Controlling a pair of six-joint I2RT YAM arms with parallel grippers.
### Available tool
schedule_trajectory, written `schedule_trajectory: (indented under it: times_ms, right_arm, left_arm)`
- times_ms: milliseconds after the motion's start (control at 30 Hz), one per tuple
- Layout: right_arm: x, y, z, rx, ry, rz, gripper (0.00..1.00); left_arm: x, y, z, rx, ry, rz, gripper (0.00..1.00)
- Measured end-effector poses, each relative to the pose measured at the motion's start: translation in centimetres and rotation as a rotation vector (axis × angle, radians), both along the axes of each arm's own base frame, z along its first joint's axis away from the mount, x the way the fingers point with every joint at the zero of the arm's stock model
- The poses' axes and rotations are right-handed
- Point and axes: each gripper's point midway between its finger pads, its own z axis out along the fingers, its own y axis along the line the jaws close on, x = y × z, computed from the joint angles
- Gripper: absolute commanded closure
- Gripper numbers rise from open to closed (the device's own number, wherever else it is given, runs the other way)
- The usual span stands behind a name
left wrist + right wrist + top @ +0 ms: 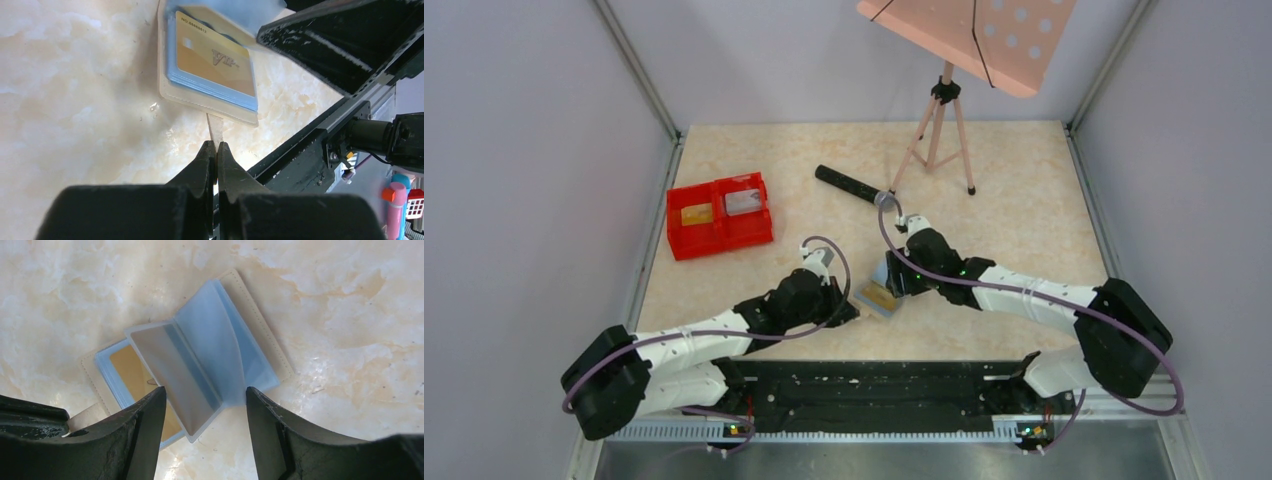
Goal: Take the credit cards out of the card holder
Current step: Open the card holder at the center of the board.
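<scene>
The card holder (pixel 220 355), cream-edged with frosted blue plastic sleeves, is spread open well apart from the red tray (pixel 714 240), nearer the arms. Its thin tab (pixel 216 129) is pinched by the clenched left gripper (pixel 216 150). A lifted sleeve (pixel 170 370) is straddled, ungrasped, by the right gripper's (pixel 205 392) parted jaws. The gold card (pixel 212 62) is partly hidden.

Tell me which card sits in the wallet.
The gold VIP card, inside the wallet; the other gold card and the grey card lie in the red tray.
</scene>
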Motion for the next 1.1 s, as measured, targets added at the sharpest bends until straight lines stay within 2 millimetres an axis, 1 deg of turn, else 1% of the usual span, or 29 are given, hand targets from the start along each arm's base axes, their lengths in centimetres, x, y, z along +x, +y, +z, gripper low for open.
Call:
schedule_trajectory:
  times_ms: [133,267,367,433,533,600,700,867,933,1033,1100]
  right_arm:
    - [0.9,-0.8,0.3,0.016,-0.011,-0.043,0.42]
    - [2.0,-2.5,0.2,-0.004,-0.013,-0.107,0.43]
    - [1.8,-3.6,-0.3,-0.036,0.011,-0.133,0.44]
    - [1.4,-4.0,-0.6,-0.051,0.028,-0.136,0.44]
    - [0.9,-4.3,-0.6,-0.057,0.049,-0.134,0.45]
    - [0.5,-4.1,-0.4,-0.042,0.061,-0.127,0.46]
    - [0.2,-3.5,0.1,-0.007,0.07,-0.106,0.47]
    - [-0.5,-1.6,1.0,0.077,0.099,-0.03,0.51]
    - [-0.8,-0.8,1.1,0.106,0.113,0.002,0.54]
    - [-1.3,0.2,0.8,0.142,0.147,0.042,0.56]
    - [-1.4,0.8,0.6,0.161,0.166,0.057,0.58]
  left_arm:
    - [0.0,0.3,-0.2,0.009,-0.001,0.01,1.0]
    - [0.1,0.9,-0.6,0.034,-0.004,0.027,1.0]
    - [0.3,1.8,-1.5,0.089,-0.006,0.048,1.0]
    - [0.4,2.6,-2.2,0.135,-0.006,0.063,0.99]
    - [0.4,3.7,-3.2,0.203,-0.004,0.081,0.95]
    - [0.6,4.4,-3.5,0.239,-0.003,0.095,0.92]
    - [1.0,5.1,-3.5,0.278,-0.012,0.127,0.86]
    - [2.6,6.4,-2.4,0.331,-0.025,0.218,0.71]
    - [3.2,6.7,-1.7,0.333,-0.021,0.245,0.67]
    - [4.0,6.3,-0.4,0.308,-0.026,0.262,0.65]
    - [4.2,5.6,0.6,0.277,-0.028,0.249,0.65]
